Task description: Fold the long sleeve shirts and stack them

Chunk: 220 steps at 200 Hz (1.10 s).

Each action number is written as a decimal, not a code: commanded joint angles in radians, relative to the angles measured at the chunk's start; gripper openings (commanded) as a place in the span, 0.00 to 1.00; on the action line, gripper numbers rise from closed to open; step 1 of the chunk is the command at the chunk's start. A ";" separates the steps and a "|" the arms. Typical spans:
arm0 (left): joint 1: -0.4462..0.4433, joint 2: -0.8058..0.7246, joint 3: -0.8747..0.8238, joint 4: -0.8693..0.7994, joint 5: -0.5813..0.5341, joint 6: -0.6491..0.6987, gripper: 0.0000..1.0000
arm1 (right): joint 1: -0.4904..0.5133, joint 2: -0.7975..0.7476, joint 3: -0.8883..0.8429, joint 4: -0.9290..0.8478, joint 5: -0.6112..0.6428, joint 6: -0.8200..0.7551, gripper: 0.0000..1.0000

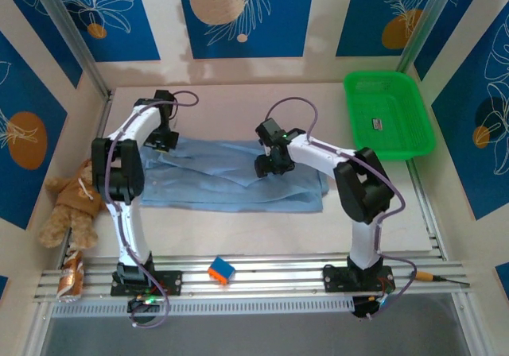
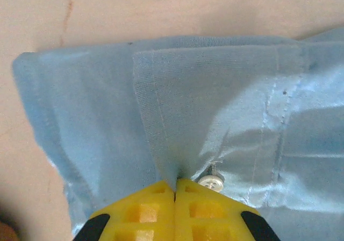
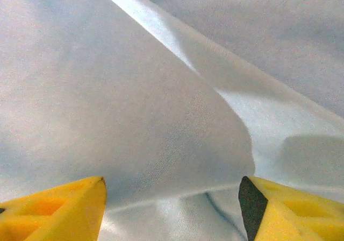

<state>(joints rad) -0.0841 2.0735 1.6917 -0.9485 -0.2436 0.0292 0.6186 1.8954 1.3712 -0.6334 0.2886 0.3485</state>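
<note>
Nearest, along the table's [image 1: 238,237] near edge, a small orange and blue block [image 1: 222,270] rests on the metal rail [image 1: 278,275] between the two arm bases. A crumpled snack packet [image 1: 71,276] sits at the table's near left corner. Just beyond it, off the table's left edge, a brown teddy bear [image 1: 70,203] slumps against the wall.

Across the middle of the table lies the light blue shirt [image 1: 238,177], spread out flat, its long side running left to right.

At the shirt's far left corner, toward the table's left side, the left gripper [image 1: 165,140] points down onto the cloth. Seen from the left wrist, the left gripper [image 2: 174,186] has its yellow fingers [image 2: 145,211] pressed together with no gap. They pinch a raised fold of the shirt [image 2: 215,101] right beside a white button [image 2: 212,183].

Over the middle of the table, the right gripper [image 1: 269,165] hangs above the shirt, in from its far edge. From the right wrist, its fingers [image 3: 59,208] stand well apart. A loose fold of the shirt [image 3: 134,117] rises between them, and neither finger clamps it.

Farthest off, at the table's far right corner, sits the green plastic basket [image 1: 413,145], well apart from the shirt.
</note>
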 commanded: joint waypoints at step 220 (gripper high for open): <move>0.024 -0.008 -0.012 -0.061 0.018 0.014 0.00 | 0.049 0.046 -0.003 0.063 -0.190 0.590 0.64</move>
<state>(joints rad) -0.0784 2.0380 1.6817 -0.9852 -0.2253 0.0299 0.6762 1.9221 1.3296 -0.5781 0.1108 0.9123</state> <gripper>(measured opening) 0.058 0.637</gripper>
